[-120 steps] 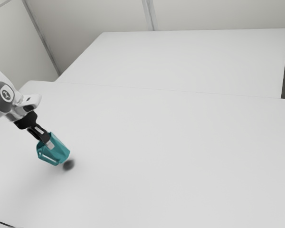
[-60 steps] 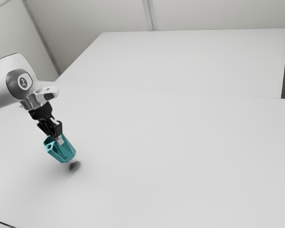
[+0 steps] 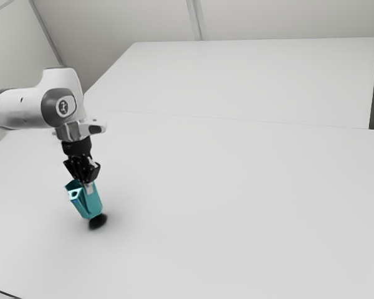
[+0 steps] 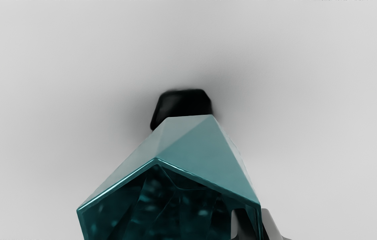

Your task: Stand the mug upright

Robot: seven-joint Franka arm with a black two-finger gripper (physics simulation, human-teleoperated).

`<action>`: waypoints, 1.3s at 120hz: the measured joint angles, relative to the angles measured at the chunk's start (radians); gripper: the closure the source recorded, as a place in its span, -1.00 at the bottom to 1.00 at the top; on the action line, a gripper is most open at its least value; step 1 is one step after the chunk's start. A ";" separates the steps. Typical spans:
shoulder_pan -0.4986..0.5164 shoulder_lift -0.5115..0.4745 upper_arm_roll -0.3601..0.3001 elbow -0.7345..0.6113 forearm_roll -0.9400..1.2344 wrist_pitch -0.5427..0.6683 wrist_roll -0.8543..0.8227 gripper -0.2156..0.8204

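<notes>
Well, your gripper (image 3: 88, 186) pinches the teal mug (image 3: 94, 202) with one finger (image 4: 241, 228) inside and one outside, and the mug hangs tilted (mouth up, base low) just above the table (image 3: 237, 205).

Bright, diffuse light washes the table (image 3: 249, 199) pale; a compact, near-black shadow (image 3: 98, 222) sits by the mug (image 3: 95, 203), fading into soft gray around it; glints line the rim (image 4: 116, 184); the interior (image 4: 175, 213) is dim.

Pale walls (image 3: 287, 18), white table (image 3: 249, 199)
</notes>
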 joint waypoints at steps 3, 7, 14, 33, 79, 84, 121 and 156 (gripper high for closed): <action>-0.008 0.009 0.000 0.009 0.005 -0.002 -0.009 0.93; -0.019 0.021 0.001 0.020 0.010 -0.005 -0.021 0.93; -0.034 0.038 -0.001 0.034 0.017 -0.007 -0.039 0.93; -0.070 0.060 0.000 0.044 0.024 0.008 -0.084 0.93; -0.108 0.145 -0.001 0.121 0.027 0.025 -0.159 0.93; -0.114 0.156 -0.001 0.131 0.027 0.025 -0.164 0.93; -0.136 0.195 -0.001 0.167 0.026 0.022 -0.199 0.93; -0.137 0.205 -0.001 0.178 0.023 0.014 -0.221 0.74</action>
